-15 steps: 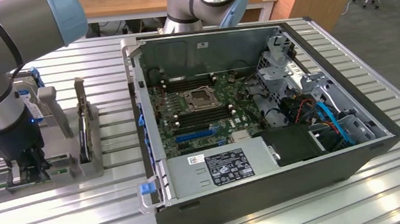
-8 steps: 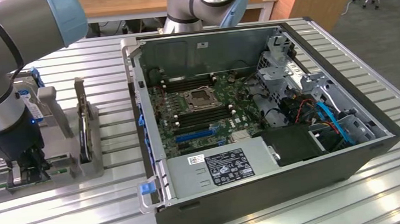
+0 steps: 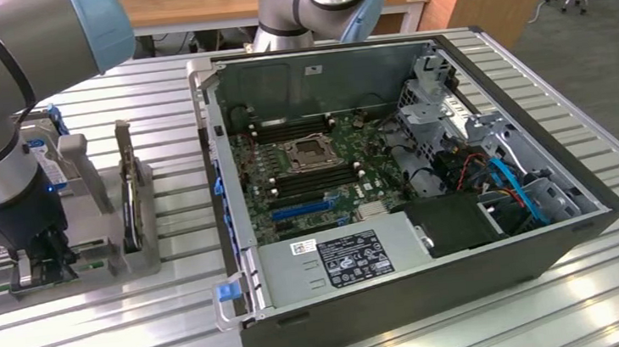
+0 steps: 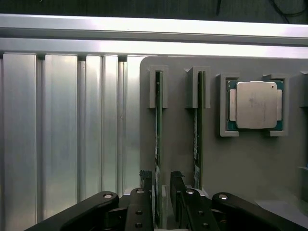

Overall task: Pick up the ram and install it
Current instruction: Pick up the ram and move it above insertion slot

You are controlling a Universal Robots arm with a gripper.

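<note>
Gripper [image 4: 161, 185], jaws part open, fingers [image 4: 177, 185] either side of the ram [image 4: 157, 139], nothing held. Ram: on edge in a slot of the grey holder [image 4: 240, 163] on the desk [image 4: 57, 125]. Holder also carries a second memory stick [image 4: 197, 134] in the neighbouring slot and a processor [image 4: 255, 105] in its pocket. Step judged: pick-up, before grasp; closing calls for a square bite on the thin board.

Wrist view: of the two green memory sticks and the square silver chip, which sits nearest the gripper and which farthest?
1. Ram stick, standing on edge in its slot, between the open gripper's fingers.
2. Second ram stick, in the neighbouring slot, just outside one finger.
3. Silver processor chip, in its square pocket beyond the second stick.
</note>
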